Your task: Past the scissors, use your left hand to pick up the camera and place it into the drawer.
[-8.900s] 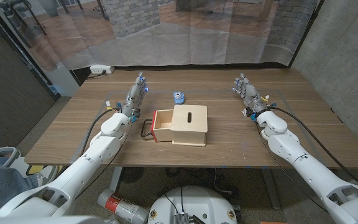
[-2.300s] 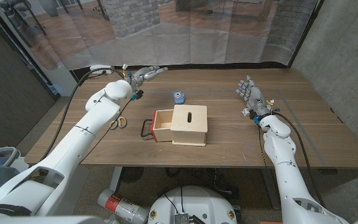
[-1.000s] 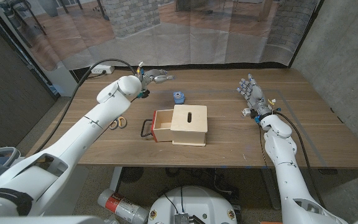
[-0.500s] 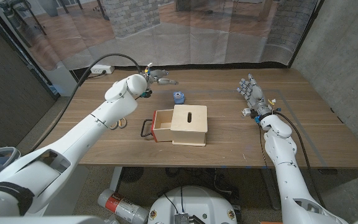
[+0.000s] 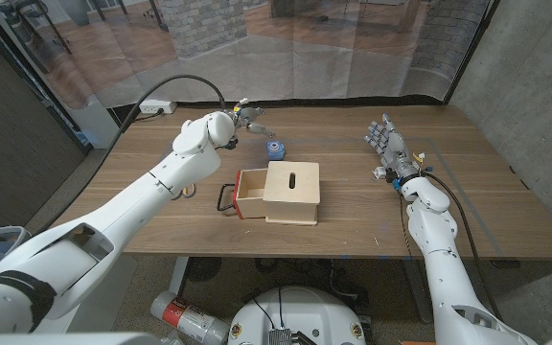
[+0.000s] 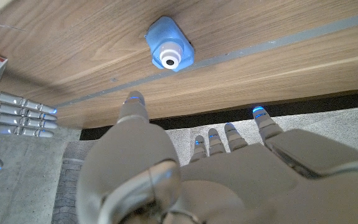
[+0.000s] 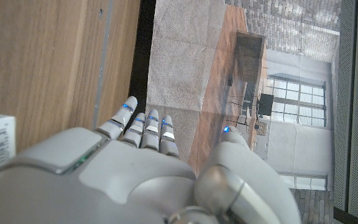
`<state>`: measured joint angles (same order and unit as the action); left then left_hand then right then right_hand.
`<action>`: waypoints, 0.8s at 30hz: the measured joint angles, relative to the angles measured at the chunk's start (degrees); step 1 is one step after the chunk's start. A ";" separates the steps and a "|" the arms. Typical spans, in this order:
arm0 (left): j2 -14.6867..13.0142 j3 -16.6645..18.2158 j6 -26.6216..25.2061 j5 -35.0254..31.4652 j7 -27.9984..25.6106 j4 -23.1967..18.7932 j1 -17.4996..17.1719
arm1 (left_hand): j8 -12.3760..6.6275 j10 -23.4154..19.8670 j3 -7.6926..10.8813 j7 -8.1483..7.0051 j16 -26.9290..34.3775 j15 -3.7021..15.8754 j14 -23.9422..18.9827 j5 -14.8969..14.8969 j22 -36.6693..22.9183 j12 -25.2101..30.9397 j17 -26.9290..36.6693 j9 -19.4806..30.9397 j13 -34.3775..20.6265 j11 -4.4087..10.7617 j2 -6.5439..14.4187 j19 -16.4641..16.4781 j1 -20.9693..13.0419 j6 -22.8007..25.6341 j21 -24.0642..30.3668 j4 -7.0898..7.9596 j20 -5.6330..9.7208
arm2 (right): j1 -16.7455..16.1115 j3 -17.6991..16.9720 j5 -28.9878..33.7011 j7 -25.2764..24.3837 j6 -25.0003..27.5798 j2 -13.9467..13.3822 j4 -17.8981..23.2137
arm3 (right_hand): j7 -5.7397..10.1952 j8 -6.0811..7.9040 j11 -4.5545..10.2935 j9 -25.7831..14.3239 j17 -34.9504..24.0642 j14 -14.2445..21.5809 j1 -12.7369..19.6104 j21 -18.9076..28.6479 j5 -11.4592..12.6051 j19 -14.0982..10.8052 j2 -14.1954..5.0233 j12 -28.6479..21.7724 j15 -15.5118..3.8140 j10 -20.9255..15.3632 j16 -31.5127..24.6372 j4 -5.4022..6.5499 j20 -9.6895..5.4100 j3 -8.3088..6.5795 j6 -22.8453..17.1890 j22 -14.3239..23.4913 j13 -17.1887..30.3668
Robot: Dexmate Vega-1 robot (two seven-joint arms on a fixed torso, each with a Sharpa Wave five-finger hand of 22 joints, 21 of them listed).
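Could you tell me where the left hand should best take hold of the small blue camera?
Probably across the blue body's sides, coming down from above: the camera lies on the table with its white lens facing up, apart from the wooden box. The left hand hovers open nearby.

Small blue camera (image 5: 274,149) (image 6: 171,53) (white lens up) just behind wooden drawer (image 5: 249,195), untouched.

The camera (image 5: 274,149) lies behind the drawer (image 5: 249,195), with the left robot hand (image 5: 249,118) behind it

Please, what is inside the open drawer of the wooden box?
The visible part of the drawer looks empty. The box covers its back part. The camera stands on the table behind it.
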<state>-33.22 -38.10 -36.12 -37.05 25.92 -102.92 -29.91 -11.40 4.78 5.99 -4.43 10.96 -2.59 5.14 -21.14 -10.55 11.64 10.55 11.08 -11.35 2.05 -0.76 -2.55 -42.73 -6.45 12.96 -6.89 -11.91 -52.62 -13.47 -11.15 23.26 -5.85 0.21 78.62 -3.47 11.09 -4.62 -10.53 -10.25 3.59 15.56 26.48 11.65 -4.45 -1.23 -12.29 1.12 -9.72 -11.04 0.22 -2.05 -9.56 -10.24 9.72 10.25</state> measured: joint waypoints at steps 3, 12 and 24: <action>0.18 -1.19 -0.36 -3.24 2.26 0.34 0.85 | 0.00 0.00 -0.23 -0.31 0.00 -0.70 -0.70 0.00 0.00 0.00 0.26 0.00 -0.27 0.00 -0.21 1.55 -0.21 0.31 0.41 -0.23 -0.07 | 0.02 -0.08 -0.05 0.00 0.00 0.00 -0.03 | 0.00 0.00 0.00 0.00 0.00 0.00 0.00 -0.22 0.00 0.00 0.00 0.00 0.00 0.00 0.00 0.00 0.00 0.00 0.00 0.00 0.00; 0.46 -2.40 -0.35 -7.28 6.64 0.80 1.86 | -0.01 0.26 -0.96 -0.27 0.22 -0.79 -1.22 0.41 -0.26 0.00 0.27 0.27 -0.34 0.26 -0.84 4.55 -0.64 -0.58 1.29 -0.46 -0.17 | 0.03 -0.12 -0.08 0.00 0.00 0.09 -0.03 | 0.00 0.00 0.00 0.00 0.00 0.00 0.00 -0.44 0.00 0.00 0.00 0.00 0.00 0.00 0.00 -0.15 0.00 0.15 0.00 0.00 0.00; 1.65 -4.84 -0.43 -12.26 11.45 1.86 3.69 | 0.39 1.59 -1.59 -0.08 0.22 -1.00 -1.00 0.41 -0.26 0.00 0.26 0.26 -0.53 -0.50 -1.50 6.98 -0.42 -2.57 1.88 -0.29 -0.36 | -0.08 -0.03 -0.08 -0.12 0.00 0.20 0.23 | 0.00 0.00 -0.14 0.00 0.00 0.00 0.00 -0.66 0.00 0.00 0.00 -0.01 0.00 -0.14 0.00 -0.15 0.00 0.15 0.01 0.00 0.00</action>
<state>-31.57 -42.94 -36.55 -49.31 37.36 -101.06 -26.22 -11.01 6.37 4.40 -4.51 11.18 -3.59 4.14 -20.73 -10.81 11.64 10.81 11.34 -11.88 1.55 -2.26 4.43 -43.15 -9.03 14.85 -7.19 -12.28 -52.71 -13.51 -11.23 23.14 -5.85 0.41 78.85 -3.48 11.09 -4.76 -10.53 -10.25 3.59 15.56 25.82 11.66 -4.45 -1.23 -12.30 1.12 -9.86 -11.04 0.07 -2.04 -9.41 -10.24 9.72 10.25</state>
